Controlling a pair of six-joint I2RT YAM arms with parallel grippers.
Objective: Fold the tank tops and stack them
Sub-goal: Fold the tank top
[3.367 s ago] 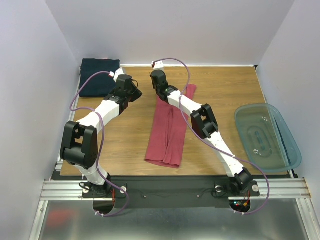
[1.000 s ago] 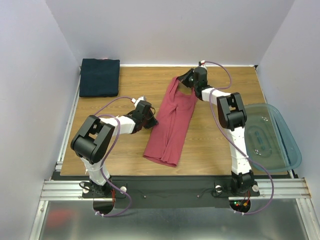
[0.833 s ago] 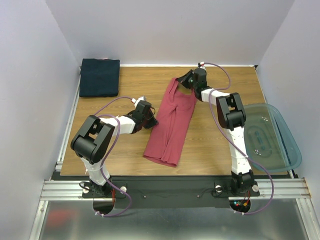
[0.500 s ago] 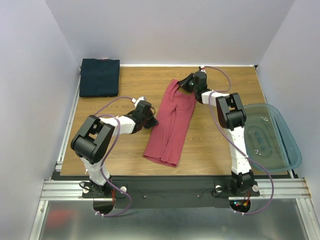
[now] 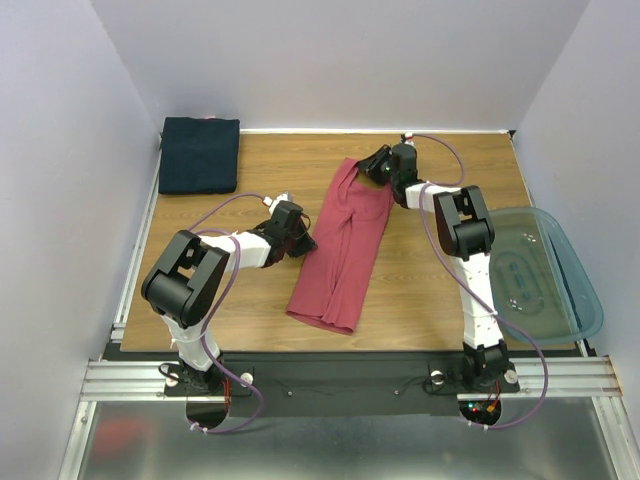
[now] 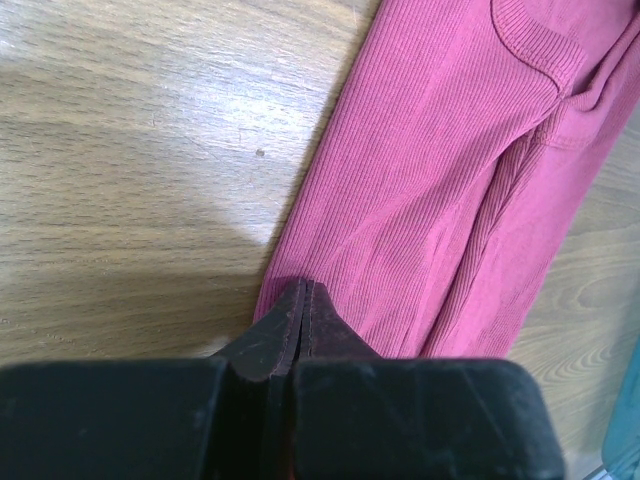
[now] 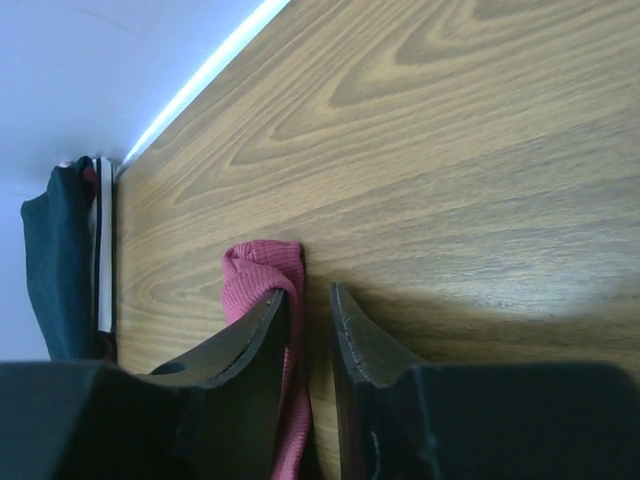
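The rose-red tank top [image 5: 340, 250] lies lengthwise folded in the middle of the table, straps at the far end. My left gripper [image 5: 303, 240] is shut, its tips [image 6: 305, 285] resting on the top's left edge [image 6: 440, 180], with no cloth showing between the jaws. My right gripper [image 5: 372, 168] is open and low at the far strap end. The bunched strap [image 7: 262, 265] lies against its left finger, with a gap at the tips [image 7: 308, 290]. The dark navy top [image 5: 200, 155] lies folded at the back left corner; it also shows in the right wrist view [image 7: 55, 260].
A translucent blue-green plastic tub [image 5: 535, 275] sits at the right edge of the wooden table [image 5: 440, 300]. White walls close in the left, back and right sides. The right arm stretches along the table's right half.
The left gripper came down from above the bare table between the tops to the red top's left edge. The right gripper swung the strap end rightwards, lowered it and opened. The left arm has held still for the last second.
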